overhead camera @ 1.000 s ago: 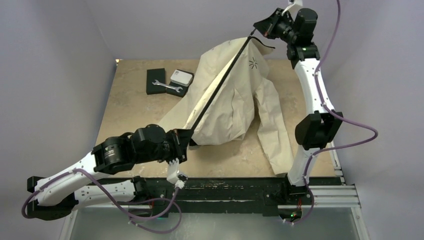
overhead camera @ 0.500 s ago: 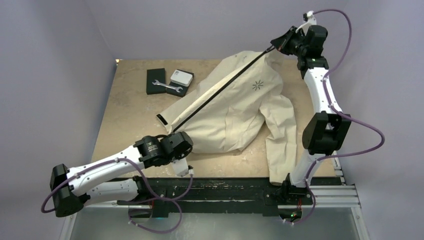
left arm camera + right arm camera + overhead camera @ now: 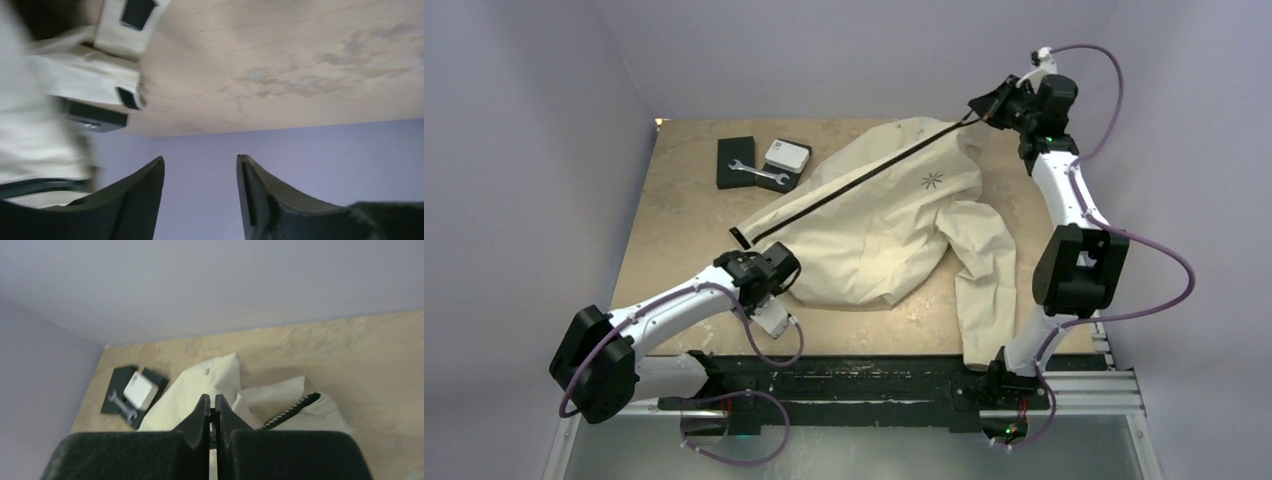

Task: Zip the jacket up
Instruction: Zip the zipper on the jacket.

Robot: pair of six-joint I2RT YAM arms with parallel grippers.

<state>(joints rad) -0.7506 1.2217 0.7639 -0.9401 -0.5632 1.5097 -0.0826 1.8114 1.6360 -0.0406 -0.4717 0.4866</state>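
Observation:
The cream jacket lies spread on the table, with its black zipper running as a straight line from the lower hem up to the collar. At the far right, my right gripper holds the top of that line well above the table. In the right wrist view, my right gripper is shut on a small dark zipper part, above the jacket and its zipper. My left gripper is beside the hem. In its own view, my left gripper stands open with nothing in it and the jacket to its left.
A black block, a wrench and a white box sit at the table's back left, near the jacket's sleeve. Purple walls enclose the table on three sides. One sleeve hangs toward the front right edge by the right arm's base.
My left gripper has opened, let go of the jacket's lower hem and drawn back left. The jacket, lifted a second ago, has sunk lower, its collar end still held up. My right gripper has moved right and lower.

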